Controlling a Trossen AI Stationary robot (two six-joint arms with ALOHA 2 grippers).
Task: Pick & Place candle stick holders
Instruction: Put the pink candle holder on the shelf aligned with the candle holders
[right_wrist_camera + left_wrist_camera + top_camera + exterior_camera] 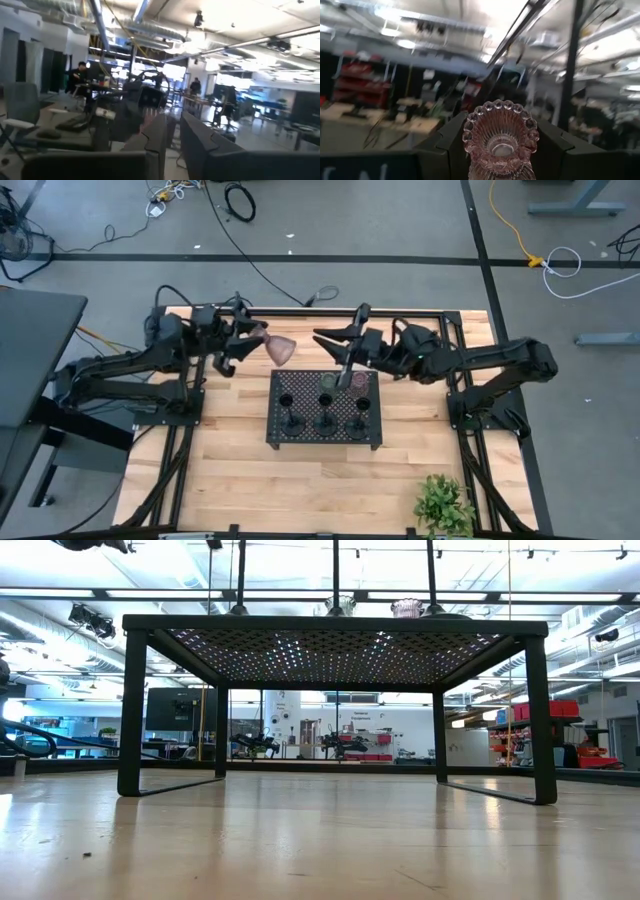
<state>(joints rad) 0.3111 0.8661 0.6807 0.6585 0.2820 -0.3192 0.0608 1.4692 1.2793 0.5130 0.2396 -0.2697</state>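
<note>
Pincers differ, we see: left pincer (232, 346) clamps a pink glass holder (281, 350) (lying sideways) beside the tray (276, 408); right pincer (337, 348) stands slightly apart.

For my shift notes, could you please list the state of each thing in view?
Left gripper: shut on pinkish glass holder, lifted beside the tray.
Right gripper: nothing visibly held, above the tray's back edge.
Tray: holds black holders and two glass ones.

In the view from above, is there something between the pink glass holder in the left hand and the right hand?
No. In the high view, only bare table lies between the pink holder in the left hand and the right hand.
</note>
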